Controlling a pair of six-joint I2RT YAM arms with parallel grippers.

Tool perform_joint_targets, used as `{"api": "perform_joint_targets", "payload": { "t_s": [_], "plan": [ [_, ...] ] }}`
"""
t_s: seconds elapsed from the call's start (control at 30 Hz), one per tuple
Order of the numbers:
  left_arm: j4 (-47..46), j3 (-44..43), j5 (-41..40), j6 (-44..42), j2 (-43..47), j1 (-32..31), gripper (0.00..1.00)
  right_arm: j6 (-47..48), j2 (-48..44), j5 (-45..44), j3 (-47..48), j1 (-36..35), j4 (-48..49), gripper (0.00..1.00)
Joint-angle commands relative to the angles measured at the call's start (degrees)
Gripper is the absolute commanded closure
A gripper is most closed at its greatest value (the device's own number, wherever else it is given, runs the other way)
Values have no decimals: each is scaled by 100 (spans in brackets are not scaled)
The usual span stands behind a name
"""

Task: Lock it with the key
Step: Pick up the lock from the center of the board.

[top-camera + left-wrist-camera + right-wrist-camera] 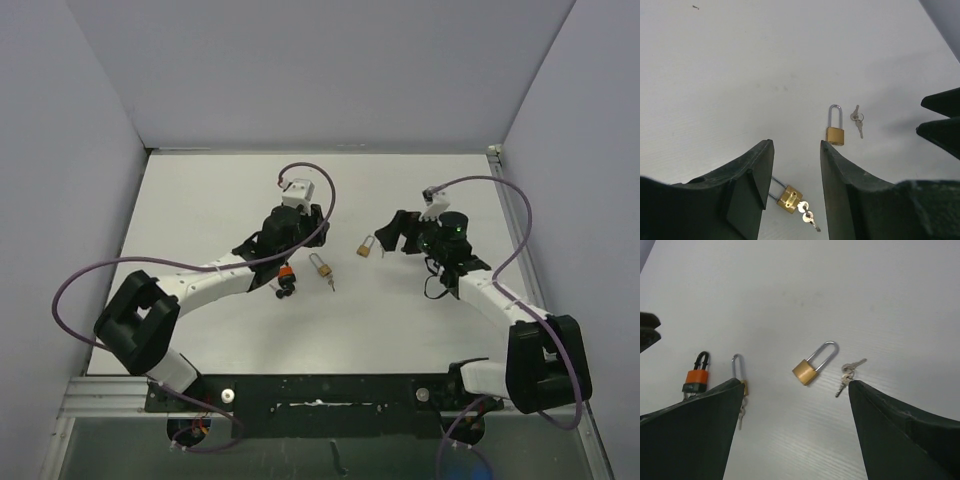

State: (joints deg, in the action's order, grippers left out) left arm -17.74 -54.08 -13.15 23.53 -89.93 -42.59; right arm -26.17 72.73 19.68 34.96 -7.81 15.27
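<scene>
Right claw [795, 385] wide apart, empty, brass padlock [806, 372] and keys [846, 374] on counter [790, 290] beyond it; left claw [797, 144] half-open, gripping nothing.

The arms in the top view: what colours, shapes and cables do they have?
The left arm and right arm have white links and bulky black joints. A purple cable loops along each. The end effector fingers are black, tapering wedges.

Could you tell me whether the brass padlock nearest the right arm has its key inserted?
Out: the keys lie beside the padlock, apart from it.
</scene>
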Motion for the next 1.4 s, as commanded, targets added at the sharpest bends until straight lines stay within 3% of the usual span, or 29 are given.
{"api": "perform_joint_targets", "payload": {
  "t_s": [0.0,0.2,0.23,0.33,0.43,0.53,0.9,1.07,1.37],
  "plan": [
    [-81,174,323,-289,574,220,60,980,-187,-544,487,-996,-367,12],
    [-406,771,1247,-3,1310,768,77,1398,-59,-877,739,-1651,-566,12],
    [-443,836,1371,32,1418,856,77,1449,-33,-890,792,-1752,-599,12],
    [-381,891,1295,9,1698,953,63,1604,104,-1095,1025,-2175,-820,13],
    [-736,1368,980,-119,1951,961,61,1862,281,-1606,1206,-2789,-935,14],
    [-802,1626,623,-169,2144,976,56,1811,572,-1734,1327,-2964,-939,14],
    [-133,1577,234,135,2014,1109,57,1769,1700,-1817,1721,-3253,-935,18],
    [85,1480,379,356,1781,1278,58,1755,2089,-1888,1859,-3309,-1002,28],
    [264,1512,1052,1193,1461,1978,64,1862,2556,-1897,2047,-3416,-1042,34]
  ]
}}
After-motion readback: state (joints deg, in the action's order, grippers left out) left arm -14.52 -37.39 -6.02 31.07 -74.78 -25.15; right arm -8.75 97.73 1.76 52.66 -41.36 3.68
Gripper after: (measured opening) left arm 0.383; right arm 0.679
